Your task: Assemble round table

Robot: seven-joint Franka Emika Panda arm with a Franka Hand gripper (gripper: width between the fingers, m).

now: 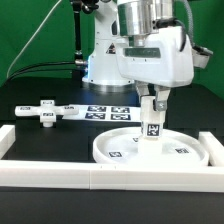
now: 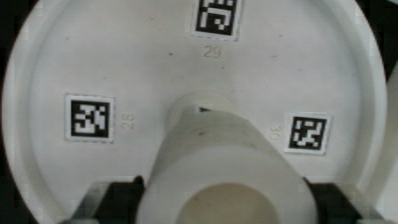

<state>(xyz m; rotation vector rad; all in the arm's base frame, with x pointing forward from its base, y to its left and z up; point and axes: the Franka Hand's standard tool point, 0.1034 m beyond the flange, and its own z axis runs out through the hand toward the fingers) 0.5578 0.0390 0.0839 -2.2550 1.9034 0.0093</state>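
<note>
Large white rimmed disc (image 1: 112,152) lies flat on black table (image 1: 40,137). Gripper (image 1: 152,112) hangs directly above disc centre, fingers drawn in narrow, clamping short cylinder leg (image 1: 150,130). Leg is upright, lower end at disc's middle; can't tell if it touches. Wrist view: leg sits btwn two dark fingers (image 2: 118,197), w/ three sq. tags (image 2: 89,116) on disc around it. Cross-shaped piece (image 1: 44,113) lies well apart from disc, toward exterior view's left. Marker board (image 1: 105,110) lies just behind disc. White border rail (image 1: 100,176) runs in front of disc.
</note>
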